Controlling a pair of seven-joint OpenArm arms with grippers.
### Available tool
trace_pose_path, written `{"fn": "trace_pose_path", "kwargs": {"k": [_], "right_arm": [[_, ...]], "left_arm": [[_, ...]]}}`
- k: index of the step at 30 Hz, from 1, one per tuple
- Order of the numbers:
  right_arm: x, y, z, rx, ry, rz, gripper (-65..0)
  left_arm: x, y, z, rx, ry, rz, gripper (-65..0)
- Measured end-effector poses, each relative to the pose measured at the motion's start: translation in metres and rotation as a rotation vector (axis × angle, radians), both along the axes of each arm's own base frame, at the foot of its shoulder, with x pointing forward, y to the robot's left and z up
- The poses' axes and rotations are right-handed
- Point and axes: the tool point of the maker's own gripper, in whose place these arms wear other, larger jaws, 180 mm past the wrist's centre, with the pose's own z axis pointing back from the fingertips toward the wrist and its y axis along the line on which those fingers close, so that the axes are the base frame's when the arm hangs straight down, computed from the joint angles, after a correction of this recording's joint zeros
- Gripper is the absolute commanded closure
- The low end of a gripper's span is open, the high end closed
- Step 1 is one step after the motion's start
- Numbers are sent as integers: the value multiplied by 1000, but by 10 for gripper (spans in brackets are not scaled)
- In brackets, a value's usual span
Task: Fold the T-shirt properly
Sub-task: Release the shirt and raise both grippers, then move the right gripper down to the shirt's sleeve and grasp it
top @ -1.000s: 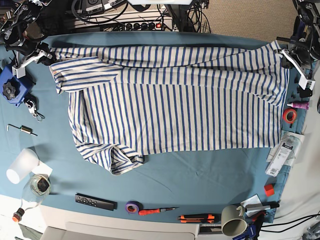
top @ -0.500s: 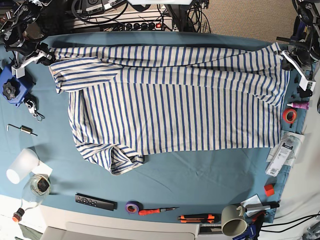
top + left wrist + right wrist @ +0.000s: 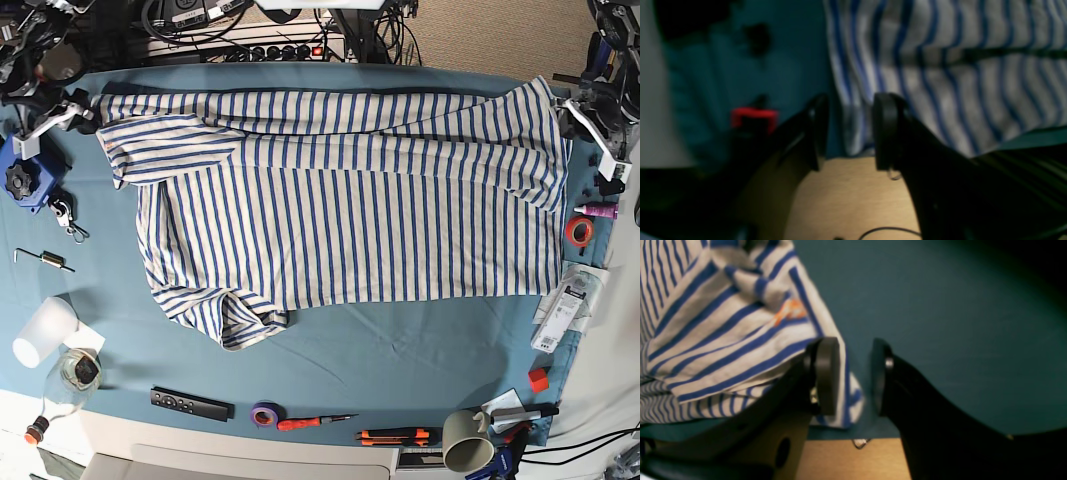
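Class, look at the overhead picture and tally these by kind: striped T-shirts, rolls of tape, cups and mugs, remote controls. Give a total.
Striped T-shirt: 1
Rolls of tape: 2, purple roll and red roll
Cups and mugs: 2, frosted cup and grey mug
Remote control: 1
Total: 6

Along the teal cloth's near edge lie a black remote, purple tape roll, red screwdriver and grey mug.
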Motion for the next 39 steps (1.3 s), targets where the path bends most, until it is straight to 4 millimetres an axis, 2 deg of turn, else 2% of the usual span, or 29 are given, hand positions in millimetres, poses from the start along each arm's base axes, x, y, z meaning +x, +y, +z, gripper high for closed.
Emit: {"fn": "trace_pose_path", "kwargs": {"k": [5, 8, 11, 19, 22, 25, 30, 34, 37, 39], "right_arm": [[4, -24, 28, -46, -66, -33, -182], [7, -35, 52, -97, -130, -55, -182], [16, -32, 77, -113, -221, -40, -182], [58, -28, 115, -165, -374, -6, -182], [74, -23, 114, -192, -366, 32, -182], [93, -5, 104, -220, -315, 116, -182], [137, 24, 92, -333, -279, 222, -182], [175, 44, 103, -420, -313, 270, -182], [204, 62, 103, -425, -330, 313, -182], [222, 73, 95, -407, -324, 334, -182]], "left_arm": [[13, 12, 26, 95, -51, 1, -234], [33, 15, 47, 119, -185, 39, -234], [52, 10, 67, 100, -322, 44, -234], [79, 5, 88, 70, -432, 57, -234], [79, 5, 88, 71, -423, 56, -234], [78, 2, 87, 48, -421, 53, -234], [75, -6, 84, 10, -396, 32, -234], [73, -10, 81, 13, -377, -5, -234], [71, -10, 80, 12, -372, -5, -234], [70, -10, 79, 12, -368, -5, -234]]}}
